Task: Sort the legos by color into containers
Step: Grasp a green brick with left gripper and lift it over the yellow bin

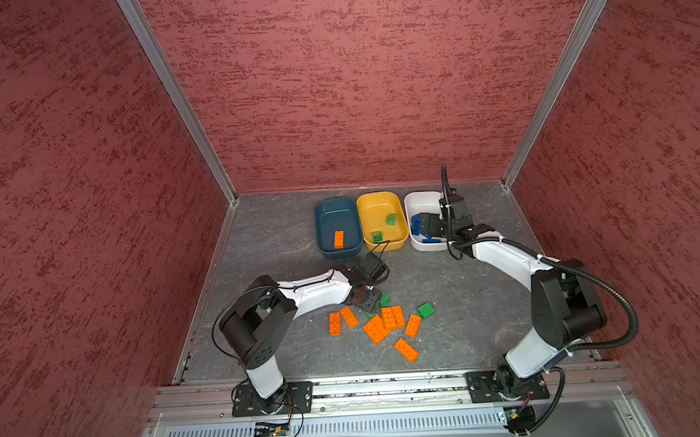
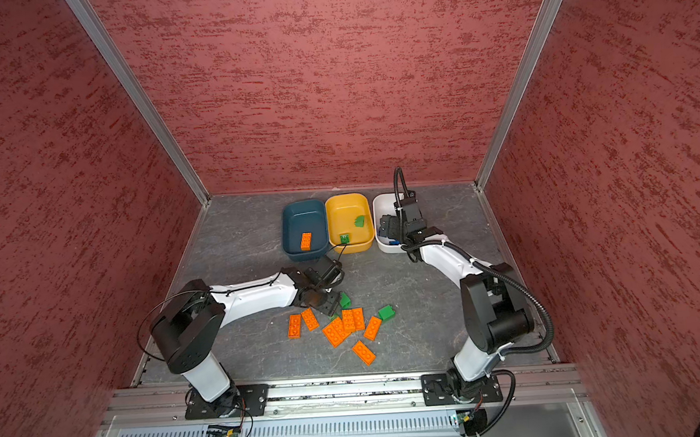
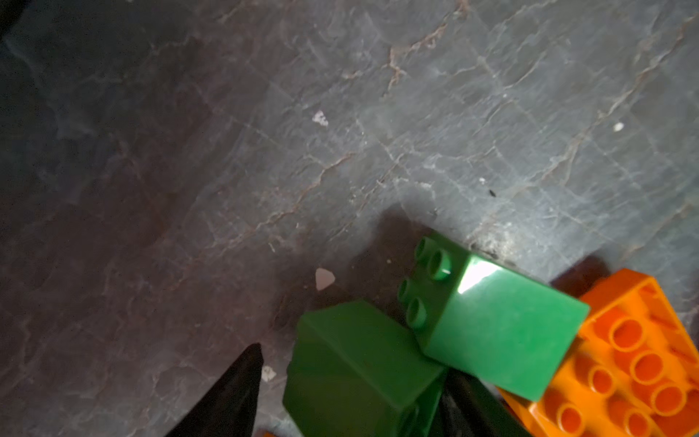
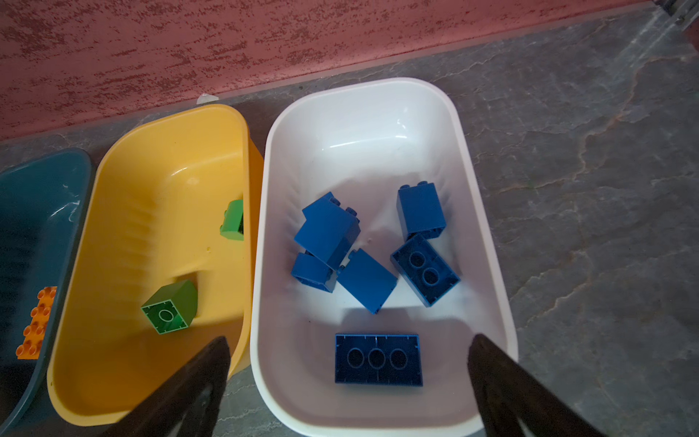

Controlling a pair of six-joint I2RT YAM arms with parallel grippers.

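Stone-grey tabletop inside a red-walled enclosure, seen from above in both top views.

**Far side.** Three tubs stand in a row.
- The teal tub is on the left and holds one orange plate.
- The yellow tub is in the middle and holds two green blocks.
- The white tub is on the right. The right wrist view shows six blue blocks in it, the nearest one lying studs-down.

**Right arm.** The right gripper hangs over the white tub. Its jaws are spread wide and nothing is between them.

**Near centre.** A loose cluster of orange plates lies flat on the table, some touching or overlapping. A single green block sits just right of the cluster.

**Left arm.** The left gripper is down at the far left edge of the cluster.
- In the left wrist view its jaws are partly apart, astride a dark green block.
- A sliver of table shows between one finger and that block, so the block is not yet clamped.
- A second, brighter green block lies on its side against the first and leans on an orange plate.
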